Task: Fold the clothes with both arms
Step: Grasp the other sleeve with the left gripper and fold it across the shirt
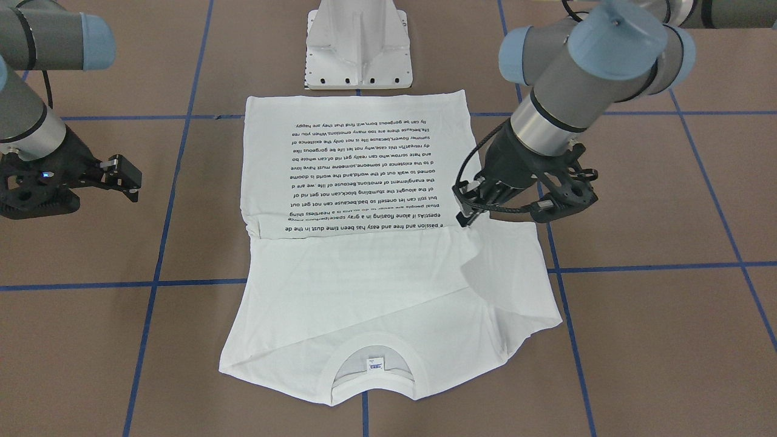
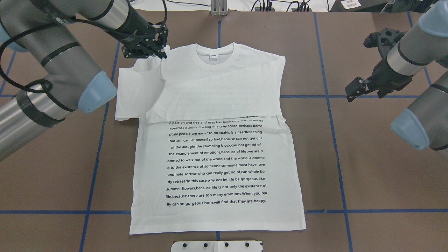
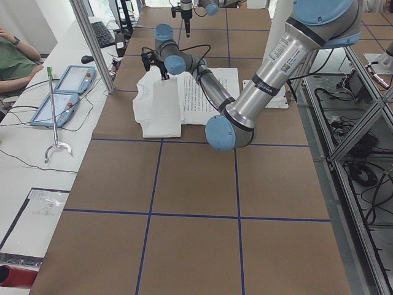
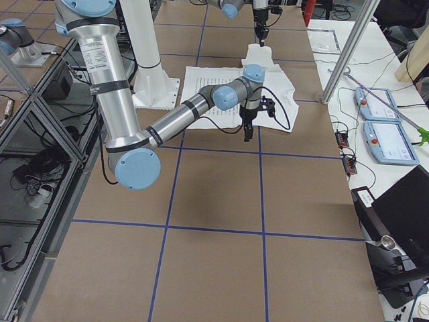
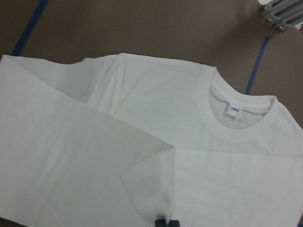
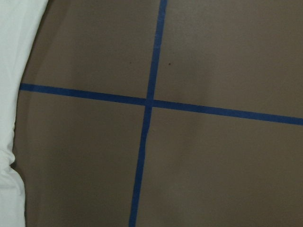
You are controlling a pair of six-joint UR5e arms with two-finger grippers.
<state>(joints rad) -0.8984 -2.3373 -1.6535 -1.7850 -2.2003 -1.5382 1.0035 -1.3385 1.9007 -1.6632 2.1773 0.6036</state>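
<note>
While the white T-shirt [image 2: 217, 157] lies flat on the brown counter [image 2: 367, 168], print side up, the left end effector [image 5: 166, 221] is raised above it at the shoulder, just beside the ribbed collar [image 2: 214, 52]. Its fingertips sit close together, clenched on a bunched bit of sleeve fabric. A white fold of the shirt lies across the chest and covers the top line of the black printed text [image 2: 217, 162]. The small label [image 2: 212, 56] shows inside the neck. The shirt's hem lies near the white pedestal base [image 1: 358, 48].

On the other side, the right end effector [image 1: 128, 181] hangs over bare counter with its fingers parted, released and grasping nothing, clear of the shirt's edge. Its wrist view shows mostly a crossing of blue tape lines [image 6: 151, 101].
</note>
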